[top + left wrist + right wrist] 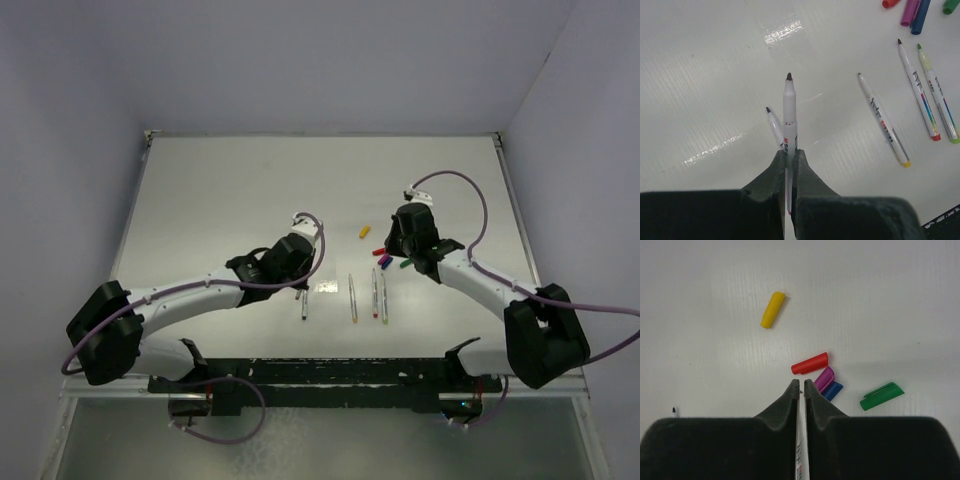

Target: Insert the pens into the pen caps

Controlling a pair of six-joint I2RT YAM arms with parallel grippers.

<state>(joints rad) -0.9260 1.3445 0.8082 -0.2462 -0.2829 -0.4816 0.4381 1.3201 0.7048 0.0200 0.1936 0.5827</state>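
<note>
Clamping a pen (789, 110) — left gripper (789, 152), purple cap (824, 379) touching blue cap (834, 390)

Wht table (200, 190), lavender walls (300, 60)

Smooth plastic pen caps (810, 363), glossy ribbed table (715, 285).

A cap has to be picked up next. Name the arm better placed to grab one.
Right, I judge. The right gripper hangs just short of the red cap, with the purple cap beside it. The left gripper is shut on a pen, farther from both.
</note>
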